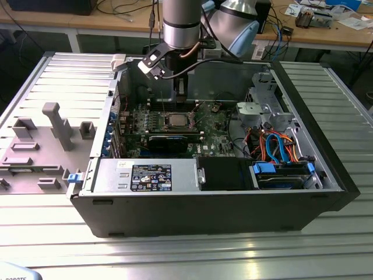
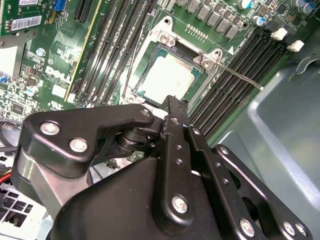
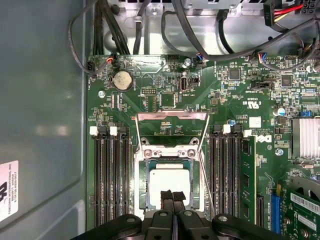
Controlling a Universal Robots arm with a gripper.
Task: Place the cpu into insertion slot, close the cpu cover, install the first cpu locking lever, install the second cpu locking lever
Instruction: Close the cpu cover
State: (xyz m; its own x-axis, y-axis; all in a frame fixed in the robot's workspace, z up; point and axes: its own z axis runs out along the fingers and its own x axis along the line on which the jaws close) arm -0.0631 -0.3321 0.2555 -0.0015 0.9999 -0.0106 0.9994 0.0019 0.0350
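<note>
The cpu [image 3: 170,184] lies flat in the insertion slot [image 3: 141,172], silver top up; it is also in the second wrist view [image 2: 167,76] and the exterior view [image 1: 176,121]. The cpu cover [image 3: 172,116] stands swung open beyond the socket, its square cut-out showing the board behind. A thin locking lever [image 3: 206,180] runs unlatched along one side of the socket, and a lever [image 2: 244,78] sticks out over the memory slots. My gripper [image 3: 173,196] hangs just above the chip's near edge, fingers shut together with nothing between them.
The open computer case [image 1: 326,134] rests on a ribbed metal table. Memory slots [image 3: 112,175] flank the socket on both sides. A black card [image 1: 169,142] sits in front of the socket. Cables and drive bays [image 1: 280,151] fill the exterior view's right. Grey fixtures [image 1: 55,125] stand on the left.
</note>
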